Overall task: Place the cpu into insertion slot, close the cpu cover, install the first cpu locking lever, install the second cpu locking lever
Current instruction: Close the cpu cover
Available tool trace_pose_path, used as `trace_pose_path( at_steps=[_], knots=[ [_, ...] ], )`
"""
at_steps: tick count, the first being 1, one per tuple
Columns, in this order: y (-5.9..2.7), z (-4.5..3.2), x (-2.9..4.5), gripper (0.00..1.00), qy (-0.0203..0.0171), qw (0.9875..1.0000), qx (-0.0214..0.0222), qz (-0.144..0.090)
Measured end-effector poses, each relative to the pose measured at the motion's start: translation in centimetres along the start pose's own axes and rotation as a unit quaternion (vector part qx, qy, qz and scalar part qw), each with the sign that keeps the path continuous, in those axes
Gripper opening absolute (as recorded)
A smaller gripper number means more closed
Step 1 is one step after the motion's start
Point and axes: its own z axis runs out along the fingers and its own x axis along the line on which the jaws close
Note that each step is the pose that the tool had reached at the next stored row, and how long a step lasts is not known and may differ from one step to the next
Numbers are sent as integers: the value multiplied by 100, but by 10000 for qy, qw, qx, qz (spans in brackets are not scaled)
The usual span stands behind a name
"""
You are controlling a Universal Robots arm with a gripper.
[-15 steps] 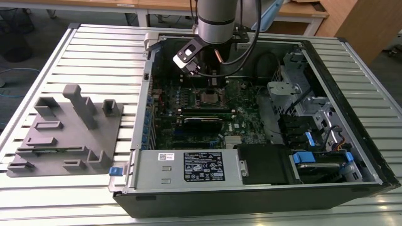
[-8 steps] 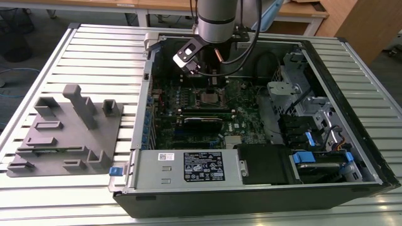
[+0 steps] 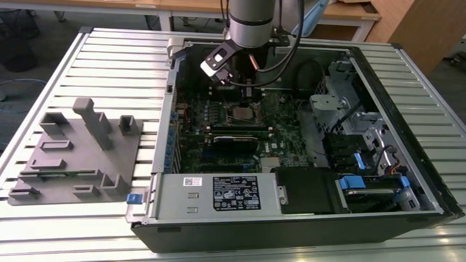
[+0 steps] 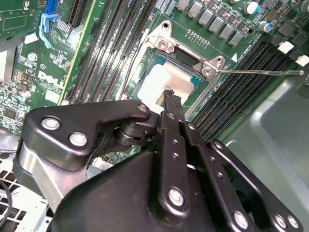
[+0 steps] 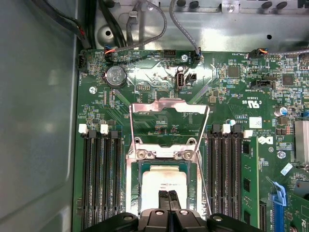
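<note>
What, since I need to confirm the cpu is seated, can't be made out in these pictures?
- The cpu: its near edge lies under the gripper in both wrist views, so full seating is unclear.
- Contact between gripper and cpu: not decidable in either wrist view.
- The insertion slot: too small in the exterior view to show its contacts or the cpu's fit.

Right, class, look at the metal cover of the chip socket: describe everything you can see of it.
The cover is a thin, shiny silver metal frame with a large square window. It is swung open, off the socket, and hinged at the socket's edge beside two screws. The green board shows through its window. The chip lies uncovered in the socket. The gripper is over the chip, clear of the cover.
</note>
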Motion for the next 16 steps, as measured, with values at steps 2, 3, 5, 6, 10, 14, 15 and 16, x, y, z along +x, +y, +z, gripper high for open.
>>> trace_pose_path(
  at_steps=[2,3,5,6,10,14,15,16],
  knots=[
    [0,-1,0,11,0,10000,0,0],
    [0,-1,0,11,0,10000,0,0],
    [0,-1,0,11,0,10000,0,0],
    [0,-1,0,11,0,10000,0,0],
    [1,-18,-1,11,-1,10000,1,0],
    [7,-114,-3,11,0,10000,2,0],
    [9,-152,-3,11,1,10000,2,0],
    [11,-188,-4,11,1,10000,2,0]
  ],
)
